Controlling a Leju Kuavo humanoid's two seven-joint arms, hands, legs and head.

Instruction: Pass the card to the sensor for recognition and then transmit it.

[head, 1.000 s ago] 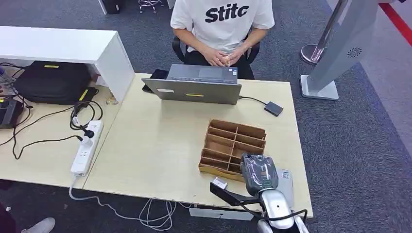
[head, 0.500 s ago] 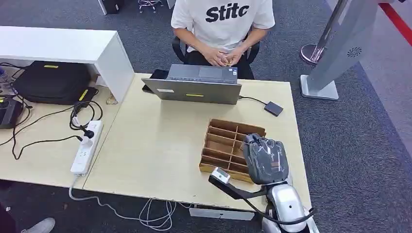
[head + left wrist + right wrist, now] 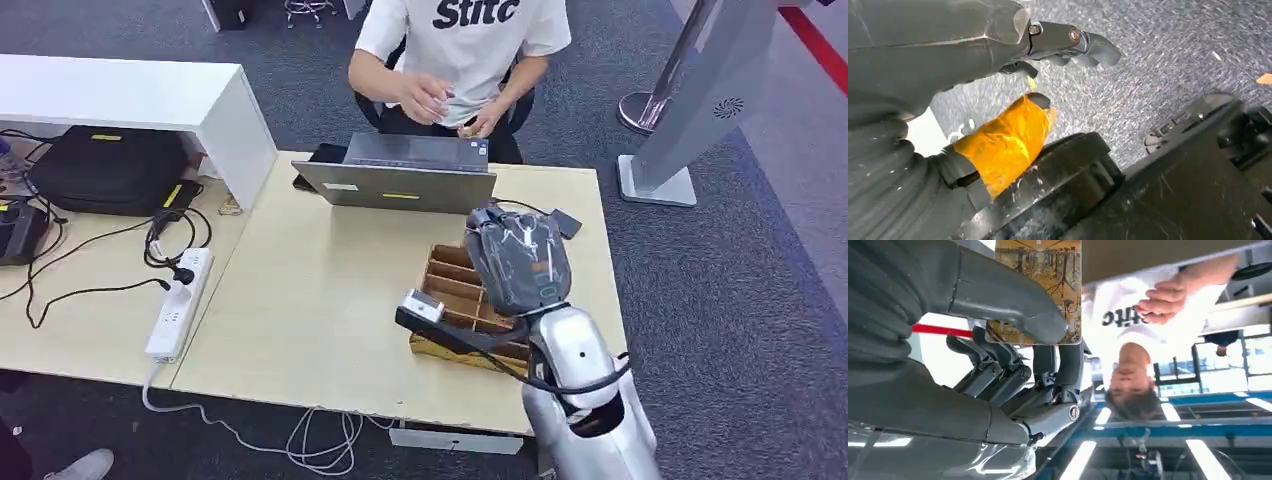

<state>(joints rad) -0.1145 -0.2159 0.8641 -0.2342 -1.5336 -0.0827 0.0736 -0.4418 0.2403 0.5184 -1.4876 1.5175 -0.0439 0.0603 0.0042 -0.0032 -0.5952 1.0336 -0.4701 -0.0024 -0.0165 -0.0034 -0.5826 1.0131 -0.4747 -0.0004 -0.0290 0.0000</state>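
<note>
Your right hand [image 3: 1013, 340] pinches the card [image 3: 1040, 270] between thumb and fingers; it looks thin, stiff and slick, so keep hold near its edge. The sensor [image 3: 563, 223] lies at one o'clock from the divided box [image 3: 452, 292]. Your left hand [image 3: 998, 90] hangs with fingers loosely curled, grasping nothing.

The head camera is looking forward and down from high over the pale wooden counter [image 3: 320, 290]. The right wrist camera, close behind the grey right hand [image 3: 1013, 355], is facing the seated person in the white T-shirt [image 3: 1128, 315], shared with the head view. The left wrist camera is facing the speckled grey carpet floor [image 3: 1158, 65].
</note>
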